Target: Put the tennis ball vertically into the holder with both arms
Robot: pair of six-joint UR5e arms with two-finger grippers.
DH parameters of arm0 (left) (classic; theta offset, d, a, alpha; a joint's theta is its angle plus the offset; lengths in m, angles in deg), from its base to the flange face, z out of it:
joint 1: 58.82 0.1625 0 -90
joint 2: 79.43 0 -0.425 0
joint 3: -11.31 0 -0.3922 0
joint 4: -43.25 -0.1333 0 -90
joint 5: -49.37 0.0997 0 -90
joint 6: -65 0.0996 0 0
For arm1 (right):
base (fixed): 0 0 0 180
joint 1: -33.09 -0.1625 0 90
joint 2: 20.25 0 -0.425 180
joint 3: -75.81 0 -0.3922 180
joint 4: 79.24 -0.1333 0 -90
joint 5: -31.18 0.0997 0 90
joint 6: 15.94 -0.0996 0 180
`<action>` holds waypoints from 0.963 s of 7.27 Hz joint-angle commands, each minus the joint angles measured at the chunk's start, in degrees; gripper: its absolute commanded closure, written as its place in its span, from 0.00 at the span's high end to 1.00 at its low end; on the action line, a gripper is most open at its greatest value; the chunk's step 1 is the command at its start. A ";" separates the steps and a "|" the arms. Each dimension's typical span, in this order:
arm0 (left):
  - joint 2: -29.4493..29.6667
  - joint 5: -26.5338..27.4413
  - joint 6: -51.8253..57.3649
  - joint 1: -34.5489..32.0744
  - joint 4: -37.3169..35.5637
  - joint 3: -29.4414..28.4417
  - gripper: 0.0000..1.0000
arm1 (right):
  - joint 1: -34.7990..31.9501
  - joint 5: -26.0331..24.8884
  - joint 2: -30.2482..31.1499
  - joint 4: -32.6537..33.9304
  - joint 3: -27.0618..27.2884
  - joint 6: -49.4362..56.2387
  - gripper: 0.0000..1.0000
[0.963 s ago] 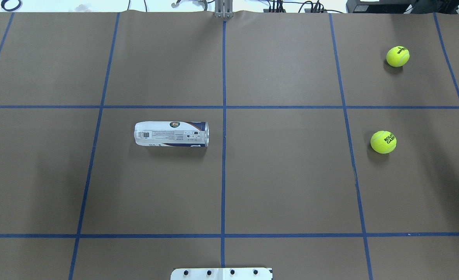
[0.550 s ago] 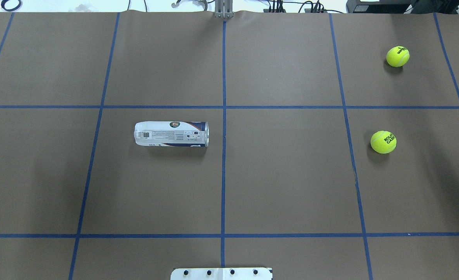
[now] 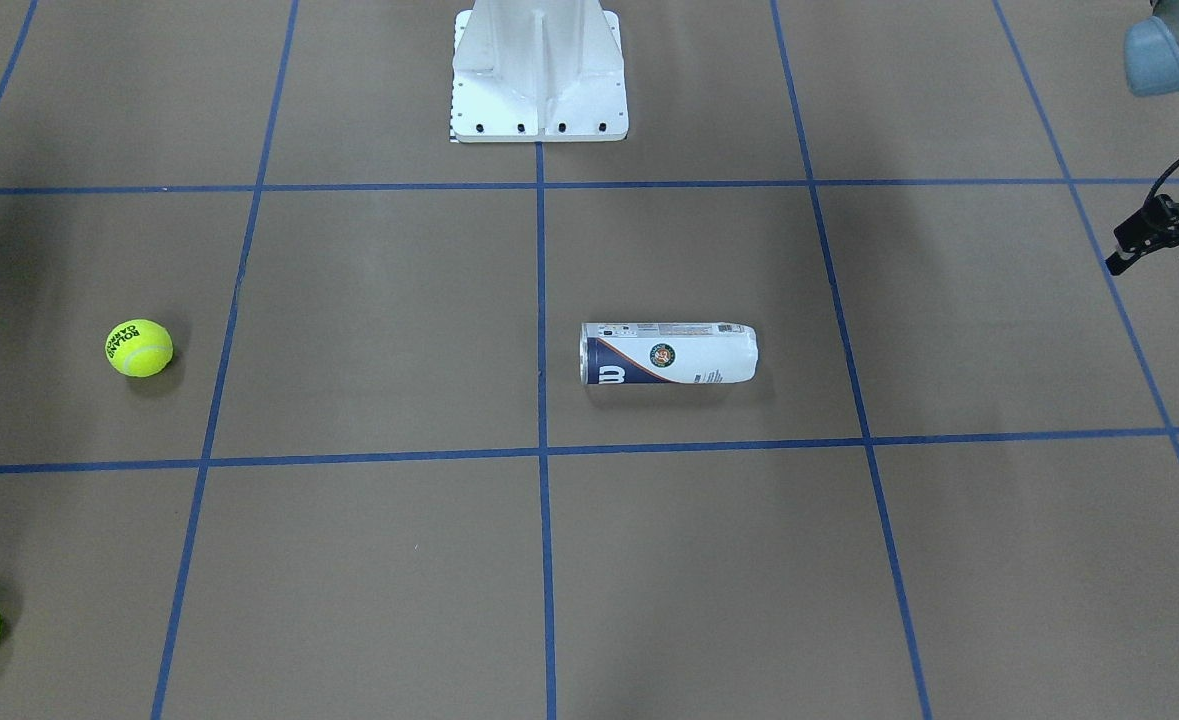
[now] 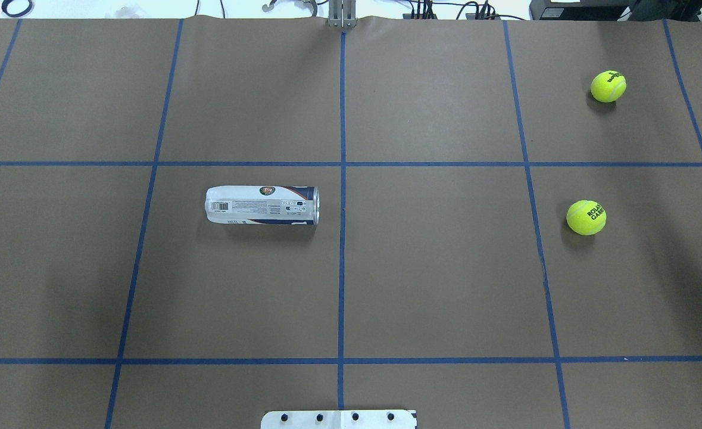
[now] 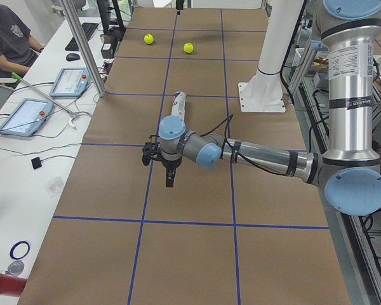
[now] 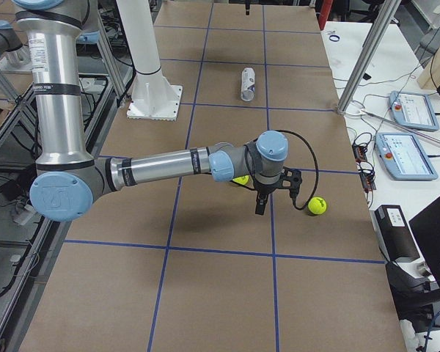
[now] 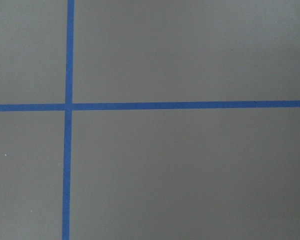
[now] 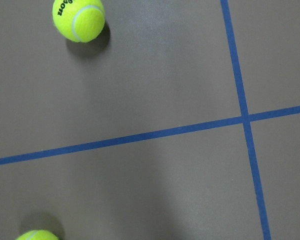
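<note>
- I am holding my left gripper [image 3: 1157, 250] above the table at the right edge of the front-facing view. Its two black fingers are standing apart with nothing between them.
- My left wrist camera is looking straight down on brown paper and a cross of blue tape lines [image 7: 68, 106] at the left of its frame.
- My right gripper [image 6: 275, 192] is hanging over the table in the middle of the right-side view. Only a black sliver of it is showing at the right edge of the overhead view, so I cannot tell how its jaws are standing.
- The holder [image 4: 261, 205] is lying on its side left of centre in the overhead view. Its silver rim is pointing right and sitting just beside the central vertical tape line, and neither gripper is touching it.
- In the front-facing view the holder's navy end with the white "W" is facing left.
- The nearer tennis ball [image 4: 586, 217] is sitting at the right of the overhead view, well apart from the holder.
- The farther tennis ball [image 4: 608, 87] is sitting in the upper right of that view.
- My right wrist camera is catching one ball at its upper left and the top of another at its lower left edge.
- The white pedestal base [image 3: 539, 70] is standing at the top centre of the front-facing view.
</note>
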State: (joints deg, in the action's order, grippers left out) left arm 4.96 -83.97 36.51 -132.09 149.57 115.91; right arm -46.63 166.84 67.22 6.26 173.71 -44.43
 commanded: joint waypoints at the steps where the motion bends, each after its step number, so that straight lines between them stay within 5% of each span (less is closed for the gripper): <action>1: 2.94 -2.18 0.01 2.15 1.68 0.26 0.99 | 0.00 0.04 0.17 -0.07 0.10 -0.07 0.99; 2: 3.32 -2.28 0.10 3.47 7.79 1.05 0.90 | 0.00 0.04 0.17 -0.07 0.10 -0.07 0.99; 4: 6.54 -1.59 0.18 6.62 11.61 0.53 0.96 | 0.00 -0.04 0.08 -0.16 0.10 -0.07 0.99; 6: 17.42 -1.32 0.19 17.56 11.10 -0.17 0.99 | 0.00 0.04 0.25 0.02 1.07 -0.16 0.99; 7: 22.69 3.12 0.19 20.85 9.97 -1.13 1.00 | -0.09 0.04 0.34 0.02 1.24 -0.16 0.99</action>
State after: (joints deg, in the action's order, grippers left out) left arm 20.93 -84.36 36.69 -117.00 160.44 115.74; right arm -46.64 166.87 67.46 6.23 174.64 -44.56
